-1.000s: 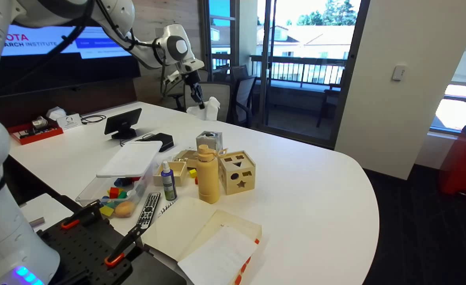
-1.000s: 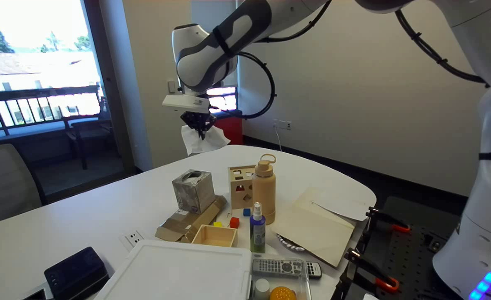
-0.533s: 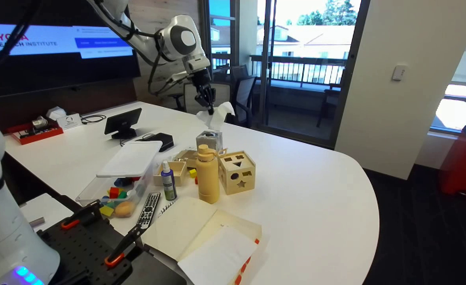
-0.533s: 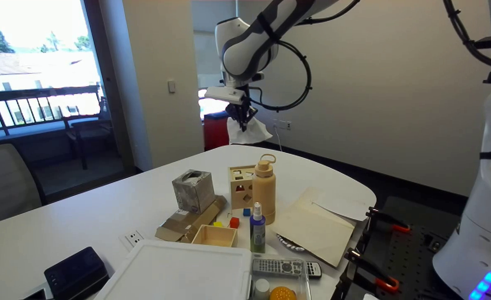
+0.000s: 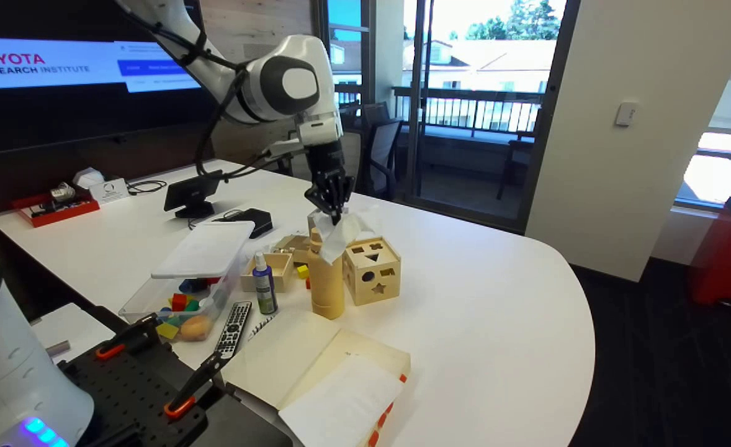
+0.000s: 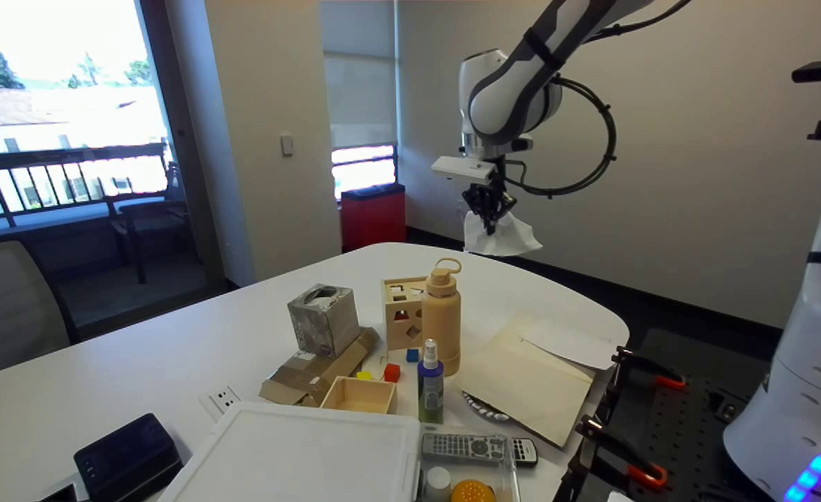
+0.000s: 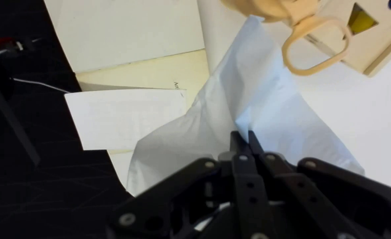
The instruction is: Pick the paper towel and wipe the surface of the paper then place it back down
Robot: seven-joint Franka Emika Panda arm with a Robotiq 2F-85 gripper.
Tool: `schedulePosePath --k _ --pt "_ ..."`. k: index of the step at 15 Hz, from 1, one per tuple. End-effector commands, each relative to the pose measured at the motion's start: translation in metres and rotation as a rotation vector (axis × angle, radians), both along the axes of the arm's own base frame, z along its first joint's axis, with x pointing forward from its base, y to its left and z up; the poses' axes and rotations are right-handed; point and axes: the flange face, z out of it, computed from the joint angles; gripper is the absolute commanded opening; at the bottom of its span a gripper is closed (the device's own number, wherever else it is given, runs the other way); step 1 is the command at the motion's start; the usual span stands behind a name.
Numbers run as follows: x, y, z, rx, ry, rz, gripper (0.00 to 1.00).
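Since the earlier frame, the paper towel (image 7: 208, 126) has moved nearer the paper (image 5: 340, 397); it hangs in the air, a fold near its middle pinched in the gripper (image 7: 244, 135), whose jaws are drawn together on it. Lower down, the paper lies on a cream folder (image 5: 291, 354) on the white table (image 5: 496, 310), near the upright yellow bottle (image 5: 327, 288).

We see, in an exterior view, gripper (image 5: 336, 218) pinching paper towel (image 5: 343, 236), towel partly hiding upright yellow bottle (image 5: 327, 288); white paper (image 5: 340, 397) lies on open cream folder (image 5: 286, 347).
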Motion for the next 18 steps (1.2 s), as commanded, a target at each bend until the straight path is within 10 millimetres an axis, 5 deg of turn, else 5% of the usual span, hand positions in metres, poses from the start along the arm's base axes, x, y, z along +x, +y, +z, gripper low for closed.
schedulePosePath --k 1,5,13,18 --pt "-0.063 -0.047 -0.044 0.024 -0.065 0.02 0.0" --pt "-0.079 -0.079 -0.093 0.001 -0.147 0.158 0.0" --pt "0.003 -0.061 -0.156 0.096 -0.167 0.465 0.0" --pt "-0.005 -0.091 -0.184 0.177 -0.107 0.44 0.0"
